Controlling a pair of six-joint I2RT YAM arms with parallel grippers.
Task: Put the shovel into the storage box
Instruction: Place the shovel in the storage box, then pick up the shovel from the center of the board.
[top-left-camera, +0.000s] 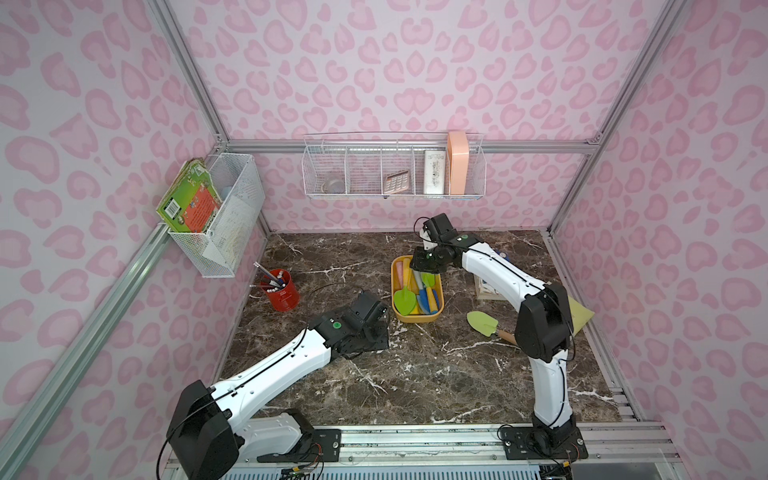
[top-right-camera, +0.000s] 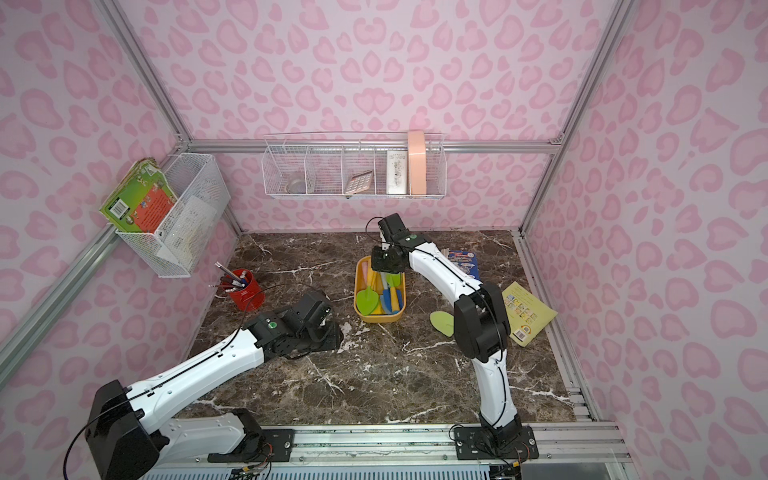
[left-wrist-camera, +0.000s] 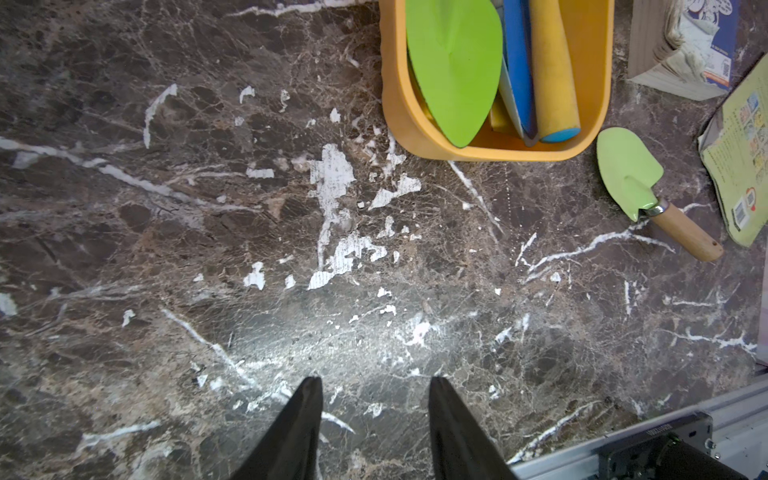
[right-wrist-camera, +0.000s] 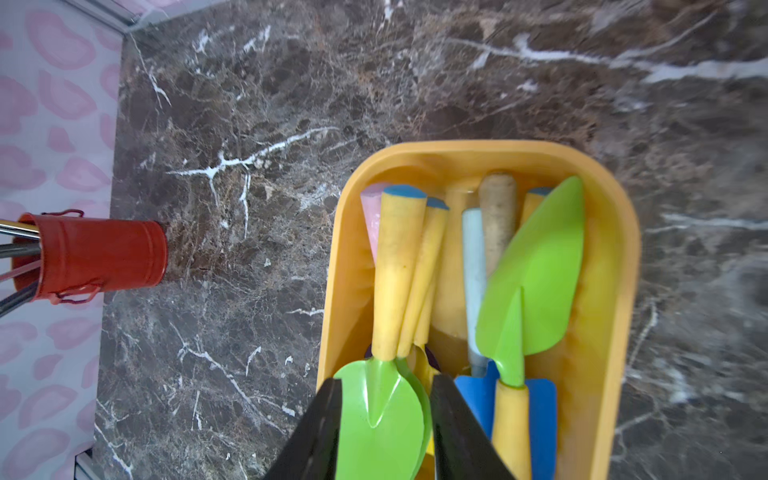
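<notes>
Jaws of the right gripper (right-wrist-camera: 386, 379) are empty, well above the blade of a green shovel (right-wrist-camera: 390, 316) inside the storage box (right-wrist-camera: 469, 147). The left gripper (left-wrist-camera: 375, 380) gapes empty.

Bright, even light; glare on tabletop (left-wrist-camera: 316, 332) (wrist view); edges seemingly blurred.
</notes>
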